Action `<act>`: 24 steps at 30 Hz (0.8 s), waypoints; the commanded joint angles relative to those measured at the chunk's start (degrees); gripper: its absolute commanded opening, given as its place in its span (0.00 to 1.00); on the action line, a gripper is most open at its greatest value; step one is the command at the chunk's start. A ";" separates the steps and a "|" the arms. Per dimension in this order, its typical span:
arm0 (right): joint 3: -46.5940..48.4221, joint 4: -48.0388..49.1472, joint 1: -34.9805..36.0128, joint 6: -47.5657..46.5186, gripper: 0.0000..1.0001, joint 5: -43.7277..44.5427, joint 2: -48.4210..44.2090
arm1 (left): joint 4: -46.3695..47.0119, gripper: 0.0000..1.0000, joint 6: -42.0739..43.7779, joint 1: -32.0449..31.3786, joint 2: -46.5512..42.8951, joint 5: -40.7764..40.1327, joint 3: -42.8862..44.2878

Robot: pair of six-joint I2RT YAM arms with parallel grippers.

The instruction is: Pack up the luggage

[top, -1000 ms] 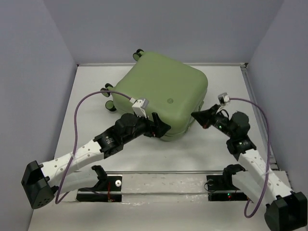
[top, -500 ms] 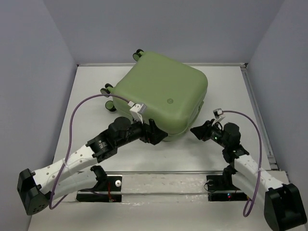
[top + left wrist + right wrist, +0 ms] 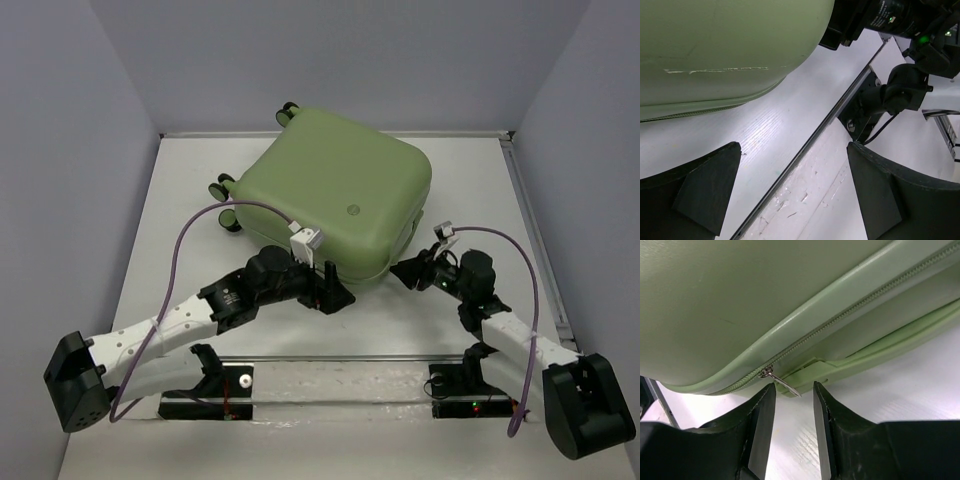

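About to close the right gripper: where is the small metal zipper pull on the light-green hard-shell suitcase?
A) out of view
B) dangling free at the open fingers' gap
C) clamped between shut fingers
B: the zipper pull hangs loose from the suitcase seam, at the gap of the right gripper, whose fingers stand apart.

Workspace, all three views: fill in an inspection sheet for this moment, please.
Surface: white table, scuffed near the mounting rail.
Job's things: light-green suitcase lying flat, closed, wheels toward the far left; zipper pull on its near right side.
Clutter: nothing seen.
Pincers: left pincer wide open, empty, beside the case's near corner; right pincer narrowly open, tips just short of the zipper pull, not clamping it.
Cables: a purple cable loops over the left arm and another over the right.
Surroundings: plain grey-blue walls on three sides.
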 commanded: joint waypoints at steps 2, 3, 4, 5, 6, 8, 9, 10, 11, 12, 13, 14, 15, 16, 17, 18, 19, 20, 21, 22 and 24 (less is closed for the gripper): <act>3.54 4.85 -0.11 -3.29 0.45 -1.89 0.93 | 3.12 0.99 1.11 -0.89 1.39 1.38 0.86; 4.14 5.55 -0.11 -3.73 0.48 -3.63 2.06 | 3.12 0.99 1.03 -0.89 1.31 1.03 0.95; 4.32 5.90 -0.11 -3.99 0.48 -4.34 2.86 | 3.12 0.99 1.03 -0.89 1.31 0.85 0.95; 4.59 6.52 -0.11 -4.78 0.48 -5.05 4.61 | 3.12 0.99 1.03 -0.81 1.39 0.50 0.95; 4.68 7.92 -0.11 -5.13 0.48 -5.05 5.49 | 3.12 0.99 0.94 -0.89 1.57 0.23 1.04; 5.29 9.15 -0.11 -5.66 0.48 -6.19 6.90 | 3.30 0.99 0.85 -0.89 2.01 0.06 1.12; 5.82 9.42 -0.11 -5.75 0.47 -6.98 8.48 | 3.30 0.99 0.76 -0.89 2.19 -0.03 1.21; 6.26 9.51 -0.11 -5.84 0.47 -7.95 9.27 | 3.30 0.99 0.59 -0.89 2.62 -0.12 1.21; 6.61 10.29 -0.11 -5.49 0.46 -10.04 10.33 | 3.65 0.99 0.50 -0.89 2.80 -0.21 1.04; 6.87 10.82 -0.11 -5.23 0.45 -11.20 12.08 | 4.43 0.99 0.41 -0.89 3.06 -0.47 0.86; 6.70 13.00 -0.11 -4.88 0.43 -12.16 12.79 | 4.79 0.99 0.32 -0.89 3.15 -0.82 0.69; 6.26 14.94 -0.11 -3.48 0.40 -12.26 13.41 | 5.14 0.99 0.50 -0.89 3.41 -1.17 0.77; 5.30 17.57 -0.11 -2.77 0.32 -12.26 14.20 | 5.41 0.99 0.76 -0.89 4.29 -1.52 0.95; 5.03 18.38 -0.11 -2.24 0.28 -12.17 14.38 | 5.50 0.99 0.94 -0.89 4.73 -1.79 1.38; 4.77 19.17 -0.11 -1.02 0.23 -12.35 14.47 | 5.58 0.99 1.02 -0.89 5.26 -2.31 2.17; 4.51 19.53 -0.11 -0.66 0.18 -12.35 14.38 | 5.85 0.99 1.11 -0.89 5.79 -2.93 2.53; 4.07 19.44 -0.11 -0.31 0.11 -12.09 14.29 | 6.28 0.99 1.03 -0.89 6.57 -3.72 2.97; 3.71 19.18 0.50 0.22 0.09 -11.65 13.51 | 6.55 0.99 1.11 -0.89 7.28 -5.12 3.75; 3.36 18.83 0.51 0.49 0.08 -11.39 12.89 | 6.99 0.99 1.46 -0.89 7.28 -5.65 4.20; 3.01 17.87 1.03 0.92 0.07 -10.86 12.19 | 7.86 0.99 1.81 -0.89 7.98 -6.44 4.55; 2.39 15.33 3.13 1.37 0.07 -8.76 9.64 | 8.13 0.99 2.17 -0.81 8.95 -9.43 6.13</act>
